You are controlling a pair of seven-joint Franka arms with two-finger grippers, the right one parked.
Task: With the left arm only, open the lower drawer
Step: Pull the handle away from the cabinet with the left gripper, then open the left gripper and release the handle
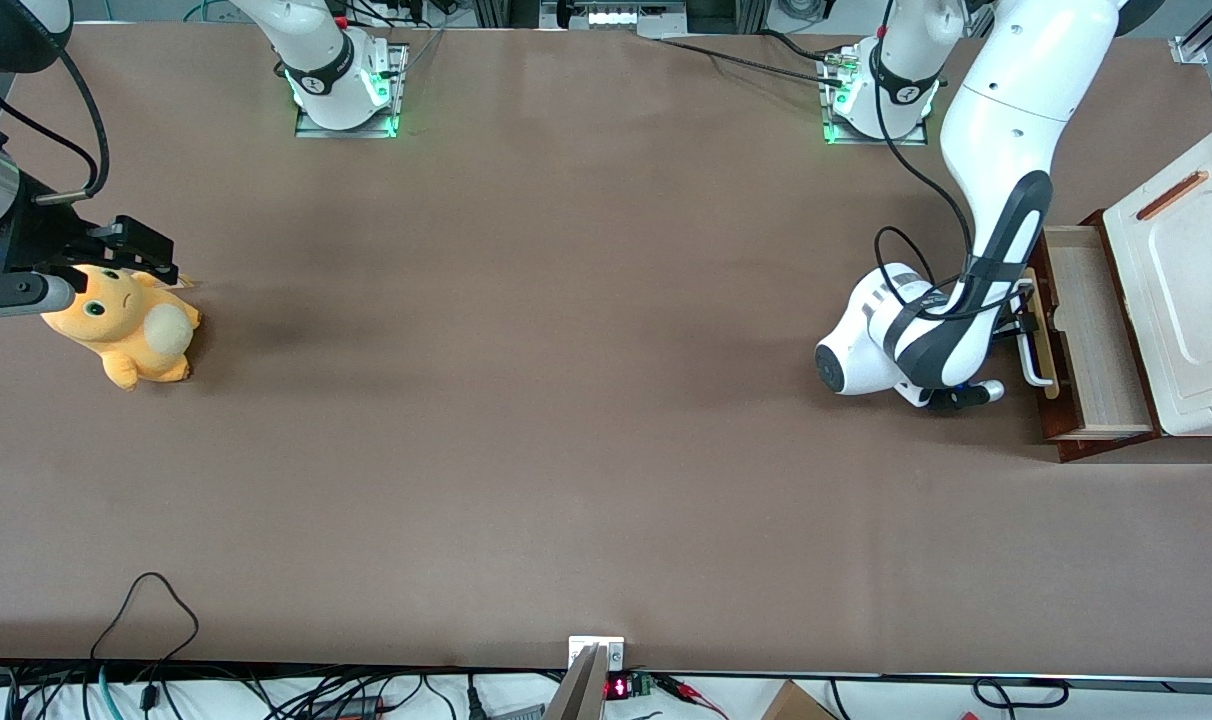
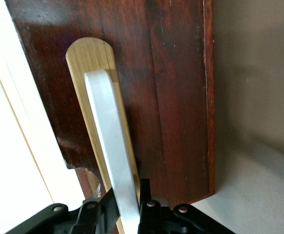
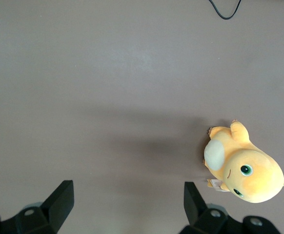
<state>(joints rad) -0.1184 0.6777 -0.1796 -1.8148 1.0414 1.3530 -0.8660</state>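
Note:
The lower drawer stands pulled out from under the white cabinet, its pale wood inside showing. Its dark reddish-brown front carries a light wood strip with a white loop handle. The left arm reaches down in front of the drawer. Its black gripper is shut on the white handle, one finger on each side of the bar. In the front view the arm's wrist hides most of the gripper.
The white cabinet top has an orange-brown slot. An orange plush toy lies toward the parked arm's end of the table, also in the right wrist view as a plush. A black cable lies near the front edge.

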